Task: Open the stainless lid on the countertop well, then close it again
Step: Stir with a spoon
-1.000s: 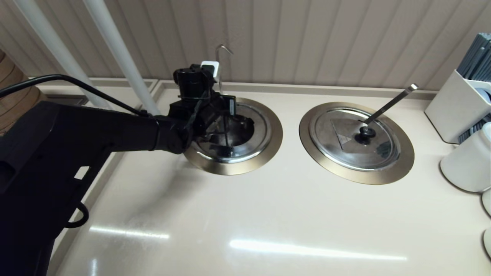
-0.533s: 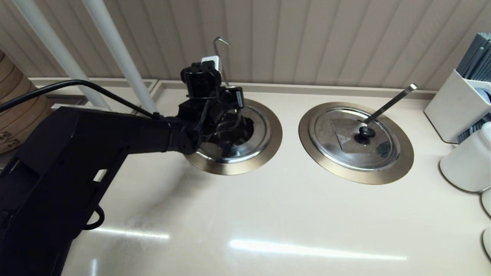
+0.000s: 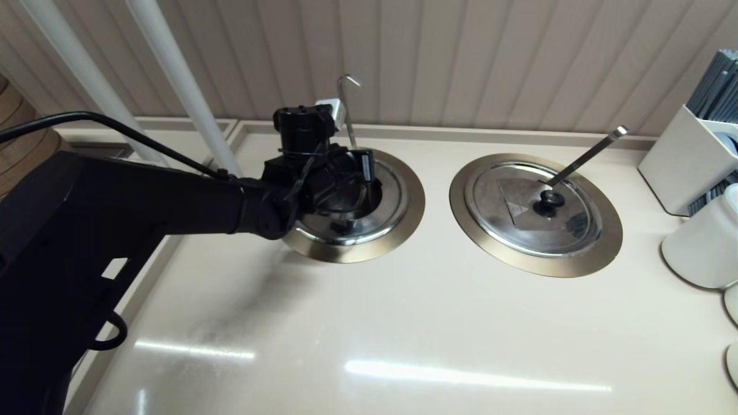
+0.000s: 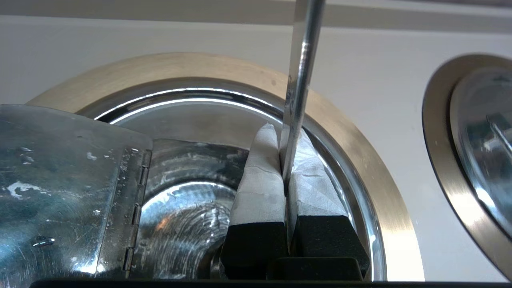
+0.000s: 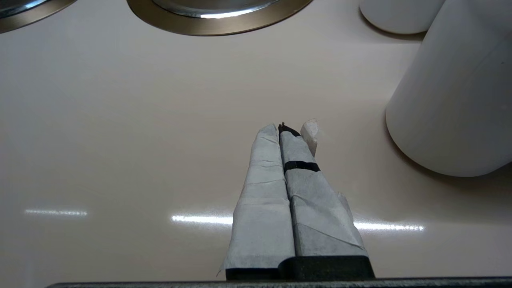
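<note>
Over the left well point(image 3: 398, 227), the left gripper point(image 4: 285, 176) pinches the ladle handle point(image 4: 298, 88), its hinged lid point(image 4: 60, 180) folded open; next, I judge: release, then lower the lid shut.

The desk point(image 3: 403, 323) is glossy cream, smooth enough to mirror the lights. The countertop well point(image 4: 188, 236) is polished steel, wet and streaked inside, ringed in brushed bronze-gold metal. Its hinged flap point(image 4: 68, 180) looks like scuffed, spotted steel. The ladle handle point(image 4: 298, 92) is bright chrome. Each tool's fingers point(image 5: 276, 200) wear creased matt grey wrap, perhaps tape.
</note>
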Robot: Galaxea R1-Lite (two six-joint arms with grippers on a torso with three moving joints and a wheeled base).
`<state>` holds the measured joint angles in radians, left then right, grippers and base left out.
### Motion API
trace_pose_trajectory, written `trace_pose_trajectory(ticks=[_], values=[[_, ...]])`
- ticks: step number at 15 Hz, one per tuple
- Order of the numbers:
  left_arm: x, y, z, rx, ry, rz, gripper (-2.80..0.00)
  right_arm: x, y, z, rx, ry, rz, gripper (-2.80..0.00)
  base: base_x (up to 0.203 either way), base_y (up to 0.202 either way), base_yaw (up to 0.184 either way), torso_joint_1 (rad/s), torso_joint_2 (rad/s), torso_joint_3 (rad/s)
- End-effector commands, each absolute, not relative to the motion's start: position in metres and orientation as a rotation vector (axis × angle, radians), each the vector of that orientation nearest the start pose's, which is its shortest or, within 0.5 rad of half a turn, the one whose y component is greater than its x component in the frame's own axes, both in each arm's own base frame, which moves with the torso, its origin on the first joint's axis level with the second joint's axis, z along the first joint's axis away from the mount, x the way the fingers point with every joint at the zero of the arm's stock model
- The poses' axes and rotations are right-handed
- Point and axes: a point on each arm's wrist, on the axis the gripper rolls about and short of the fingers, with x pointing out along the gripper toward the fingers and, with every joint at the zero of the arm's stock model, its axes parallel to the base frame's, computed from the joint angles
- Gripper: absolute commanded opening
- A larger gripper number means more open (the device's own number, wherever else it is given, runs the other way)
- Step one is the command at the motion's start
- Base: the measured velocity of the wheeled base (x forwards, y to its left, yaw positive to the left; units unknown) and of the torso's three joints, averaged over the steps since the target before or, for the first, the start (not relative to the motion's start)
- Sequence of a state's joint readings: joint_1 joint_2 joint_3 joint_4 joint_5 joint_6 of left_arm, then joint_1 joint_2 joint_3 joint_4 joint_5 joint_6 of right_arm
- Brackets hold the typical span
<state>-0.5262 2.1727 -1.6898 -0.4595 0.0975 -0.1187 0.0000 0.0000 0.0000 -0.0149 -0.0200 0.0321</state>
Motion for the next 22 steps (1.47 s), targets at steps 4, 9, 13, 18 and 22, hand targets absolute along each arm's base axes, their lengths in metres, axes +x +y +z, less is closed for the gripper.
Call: trace_pose_trajectory(ticks=[4,9,13,18,22], values=[[0.416,-0.216,0.231,0.006,0.005,-0.281,-2.80,-0.022,0.000,0.076,0.032,-0.011,-0.020,-2.80,0.000,0.000,0.000,0.000,0.00,0.000],[0.432,-0.221,0.231,-0.023,-0.050,-0.211,-2.80,-0.022,0.000,0.076,0.032,-0.011,-0.020,-2.80,0.000,0.000,0.000,0.000,0.00,0.000],[0.428,-0.232,0.233,-0.147,-0.053,-0.243,-2.80,-0.022,0.000,0.076,0.032,-0.011,-0.020,-2.80,0.000,0.000,0.000,0.000,0.00,0.000],[0.407,-0.236,0.236,-0.165,-0.003,-0.386,-2.80,-0.022,0.000,0.076,0.032,-0.011,-0.020,-2.80,0.000,0.000,0.000,0.000,0.00,0.000],[0.409,-0.224,0.232,-0.052,0.024,-0.374,-2.80,-0.022,0.000,0.076,0.032,-0.010,-0.020,-2.80,0.000,0.000,0.000,0.000,0.00,0.000]])
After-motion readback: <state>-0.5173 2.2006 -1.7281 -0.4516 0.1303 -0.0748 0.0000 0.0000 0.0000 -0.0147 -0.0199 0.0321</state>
